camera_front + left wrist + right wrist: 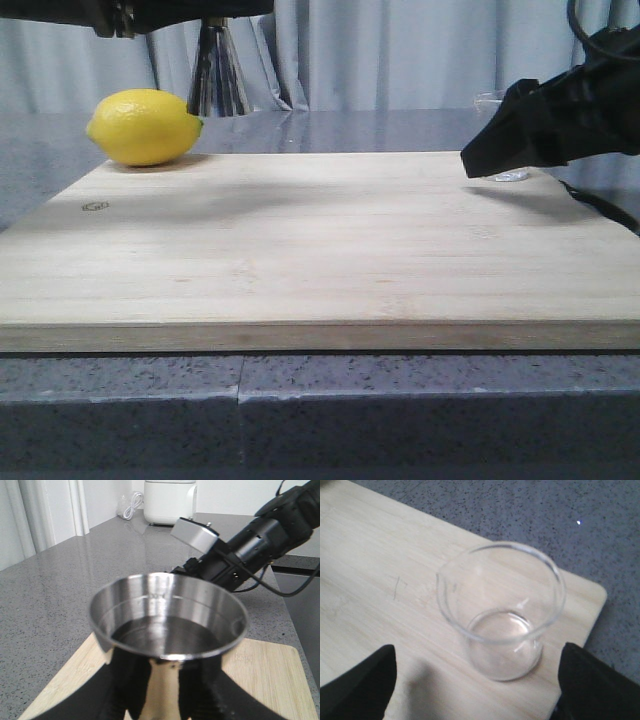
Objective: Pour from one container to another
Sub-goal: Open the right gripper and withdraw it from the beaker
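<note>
Lemon (145, 127) on cutting board (320, 250)

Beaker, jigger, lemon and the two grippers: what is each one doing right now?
beaker: upright on the cutting board, looks empty, not gripped.
jigger: upright, held off the board, dark liquid seems to sit inside.
lemon: lying whole at the board's far left corner.
left gripper: shut on the jigger.
right gripper: open, fingers either side of the beaker.
</note>
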Tool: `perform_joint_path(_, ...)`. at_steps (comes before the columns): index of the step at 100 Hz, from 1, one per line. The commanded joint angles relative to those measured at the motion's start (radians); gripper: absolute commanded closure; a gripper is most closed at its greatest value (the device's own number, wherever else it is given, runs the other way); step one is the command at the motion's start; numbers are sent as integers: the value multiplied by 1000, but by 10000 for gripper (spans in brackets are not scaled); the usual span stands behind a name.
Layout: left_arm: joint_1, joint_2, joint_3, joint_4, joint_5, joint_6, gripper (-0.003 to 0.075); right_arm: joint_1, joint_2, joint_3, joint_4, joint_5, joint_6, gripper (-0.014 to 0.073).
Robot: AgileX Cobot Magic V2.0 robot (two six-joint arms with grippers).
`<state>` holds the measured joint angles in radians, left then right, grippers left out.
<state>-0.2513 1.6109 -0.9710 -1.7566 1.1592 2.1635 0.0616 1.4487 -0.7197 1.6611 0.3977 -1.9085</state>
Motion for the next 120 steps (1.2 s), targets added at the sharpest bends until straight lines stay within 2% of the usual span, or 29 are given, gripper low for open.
perform_joint_path(1, -10, -44, -32, -93, 93, -8, 492, -4, -82, 13, -6, 9, 41, -3)
perform_joint_path(12, -10, -44, -32, -93, 93, -8, 492, -4, -158, 65, -20, -6, 105, -3)
perform_joint_path(25, -10, -44, -32, -93, 93, -8, 492, -4, -266, 114, -22, -6, 119, -3)
perform_joint_path(67, -10, -44, -32, -93, 93, -8, 492, -4, -552, 123, -24, -23, 195, -3)
perform_joint_path(120, -10, -44, -32, -93, 93, -8, 492, -4, -626, 123, -24, -11, 198, -3)
